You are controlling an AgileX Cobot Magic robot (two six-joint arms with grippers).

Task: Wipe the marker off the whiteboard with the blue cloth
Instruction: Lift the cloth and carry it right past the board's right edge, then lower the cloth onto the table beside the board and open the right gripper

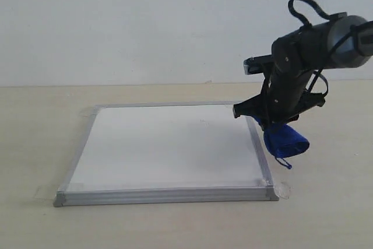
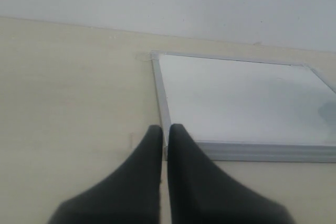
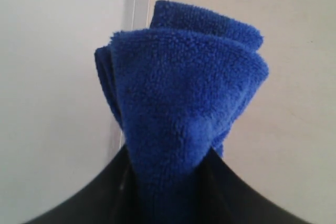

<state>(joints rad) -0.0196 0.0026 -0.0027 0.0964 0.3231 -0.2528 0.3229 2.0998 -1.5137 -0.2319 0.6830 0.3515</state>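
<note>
The whiteboard shows no red marker in any view, so the wiping looks done; the right gripper is clamped on the blue cloth, held above the board's right frame; the left gripper, jaws together, hangs by a board corner.

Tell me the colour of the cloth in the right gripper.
The small fuzzy microfibre cloth is plain royal blue, clearest in the right wrist view.

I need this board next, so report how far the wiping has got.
Done, apparently: the whiteboard shows no red line in any view. In hand: the right gripper holds the blue cloth above the board's right edge. Left: probably only setting the cloth down; the left gripper sits shut.
</note>
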